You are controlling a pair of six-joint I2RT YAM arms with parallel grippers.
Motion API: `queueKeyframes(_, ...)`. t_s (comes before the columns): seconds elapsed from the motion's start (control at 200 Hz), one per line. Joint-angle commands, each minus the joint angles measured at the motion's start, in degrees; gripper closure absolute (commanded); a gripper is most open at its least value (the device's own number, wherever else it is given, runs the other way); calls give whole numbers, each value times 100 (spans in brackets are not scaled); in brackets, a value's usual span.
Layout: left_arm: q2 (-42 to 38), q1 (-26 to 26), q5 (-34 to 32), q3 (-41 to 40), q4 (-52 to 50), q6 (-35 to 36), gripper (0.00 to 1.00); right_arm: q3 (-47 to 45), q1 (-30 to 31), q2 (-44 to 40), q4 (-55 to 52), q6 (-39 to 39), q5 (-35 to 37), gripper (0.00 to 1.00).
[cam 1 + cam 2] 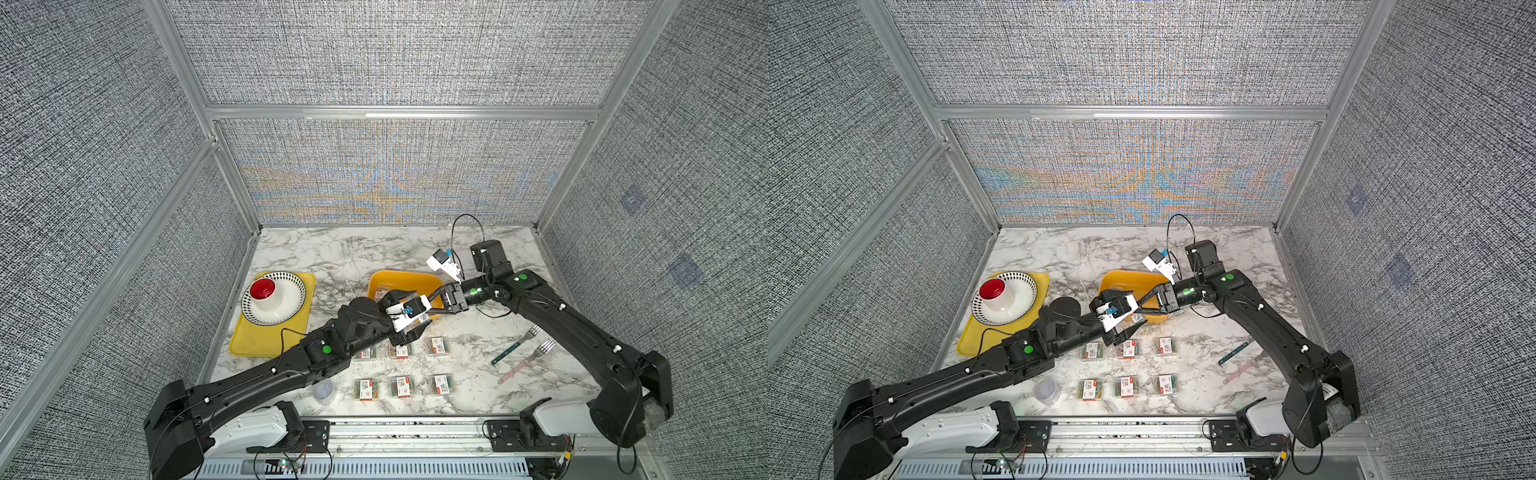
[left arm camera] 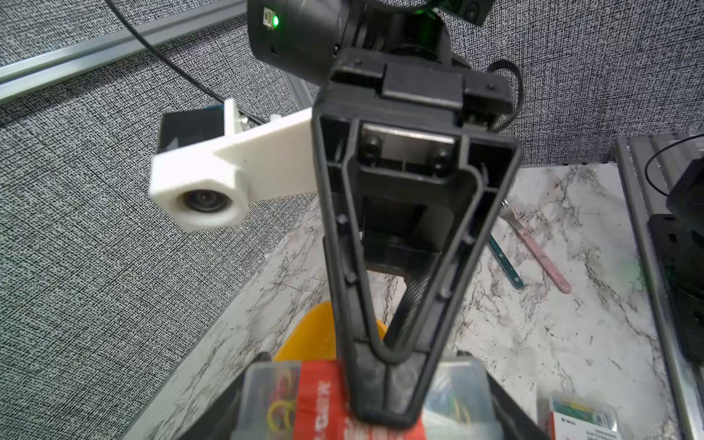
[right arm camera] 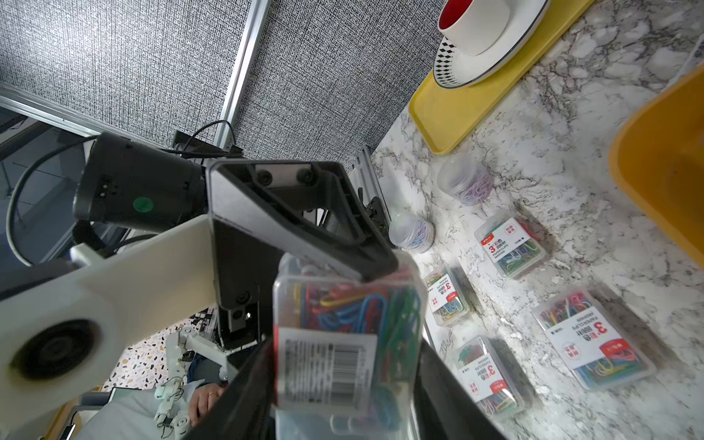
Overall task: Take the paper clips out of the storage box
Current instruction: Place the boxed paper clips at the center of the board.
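Jaws of the left gripper point(image 1: 415, 313) bracket both ends of the held case point(image 3: 343, 324) of paper clips and appear closed on it. Jaws of the right gripper point(image 2: 384, 384) lie against its labelled faces; whether they bear any load cannot be told.

Location: the held case is off the table point(image 1: 469, 365), above the near rim of the yellow bin point(image 1: 405, 273). Six cases point(image 1: 401, 386) lie in two rows in front of the bin, with two round tubs point(image 3: 463, 183) beside those rows. One remaining case point(image 1: 381, 293) shows inside the bin.

Risk, as judged: a drop. If one gripper lets go before the other holds firmly, the smooth plastic could slip, land on the rows or back in the bin, and spring its lid. Both grippers also crowd one small case, so a pull by either arm while both clamp could twist it loose.

Pose: the left arm reaches long and low, its forearm passing over the rows towards the bin. The right arm comes in from the bin's right side, elbow raised, gripper about level, nose to nose with the left.
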Motion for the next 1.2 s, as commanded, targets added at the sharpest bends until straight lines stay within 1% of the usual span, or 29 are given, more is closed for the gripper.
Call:
queueKeyframes(0.0, -110, -3, 35, 58, -203, 38, 46, 102, -106, -35, 179, 136, 215, 30)
queueKeyframes(0.065, -204, -4, 12, 53, -323, 37, 48, 124, -283, -73, 237, 235, 423, 23)
queueKeyframes(0.095, -245, -2, 2, 49, -389, 38, 49, 94, -417, -109, 340, 334, 484, 18)
queueKeyframes(0.125, -293, -4, -19, 43, -476, 38, 49, 50, -549, -147, 451, 467, 549, 16)
queueKeyframes(0.195, -386, -4, -95, 34, -725, 46, 50, 16, -979, -205, 562, 690, 729, 15)
queueKeyframes(0.255, -448, 3, -179, 62, -991, 47, 50, 79, -1336, -264, 439, 768, 1059, 15)
queueKeyframes(0.37, -393, -4, -308, 323, -1655, -78, 50, 410, -1917, -401, -204, 701, 2079, 15)
queueKeyframes(0.46, -141, -4, -317, 699, -2144, -344, 53, 698, -2294, -584, -699, 675, 2956, 15)
queueKeyframes(0.551, 326, -1, -404, 1266, -2848, -900, 57, 925, -2531, -964, -921, 669, 3893, 15)
queueKeyframes(0.671, 1204, -42, -538, 2311, -3997, -1767, 60, 1091, -2587, -1554, -919, 659, 5059, 15)
queueKeyframes(0.791, 2144, -282, -565, 3544, -5053, -2433, 59, 1282, -2633, -1851, -1086, 516, 5776, 15)
queueKeyframes(0.926, 3093, -526, -498, 4959, -6036, -3558, 60, 1446, -2783, -2058, -1254, 339, 6284, 12)
queueKeyframes(1.011, 3515, -656, -355, 5436, -6188, -4338, 63, 1623, -3017, -2216, -1341, 247, 6647, 11)
queueKeyframes(1.076, 3768, -780, -324, 5688, -6193, -4878, 69, 1781, -3041, -2340, -1380, 240, 7053, 12)
queueKeyframes(1.196, 4310, -973, -318, 6194, -6302, -5550, 71, 1881, -3042, -2558, -1330, 261, 7584, 12)
